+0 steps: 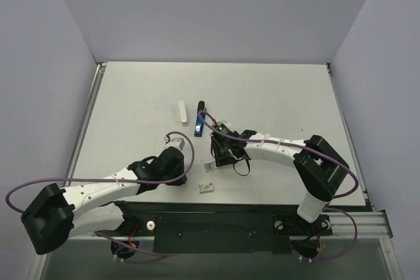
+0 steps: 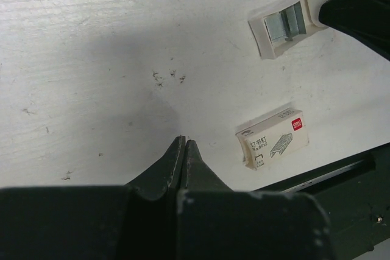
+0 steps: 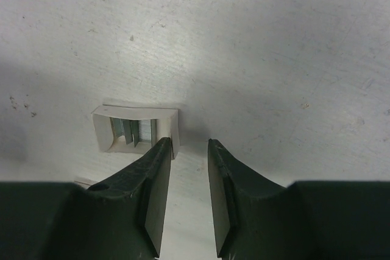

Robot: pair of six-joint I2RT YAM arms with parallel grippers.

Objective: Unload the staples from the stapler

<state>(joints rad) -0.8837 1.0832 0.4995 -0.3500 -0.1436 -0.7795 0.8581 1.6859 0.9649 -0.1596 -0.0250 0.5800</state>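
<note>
R gripper (image 3: pixel 189 144) jaws partway apart, empty. L gripper (image 2: pixel 184 141) jaws together, empty. Stapler (image 1: pixel 199 122) near R gripper, far side; long axis near-far, black end far. Staples (image 1: pixel 183 112) just beside R gripper. R gripper nearer.

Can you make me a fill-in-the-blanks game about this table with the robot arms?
1. The stapler is mostly ___ with a black end.
2. The left gripper is ___.
3. The right gripper is ___.
4. The closed little box has a ___ mark on it.
Missing words: blue, shut, open, red.
</note>
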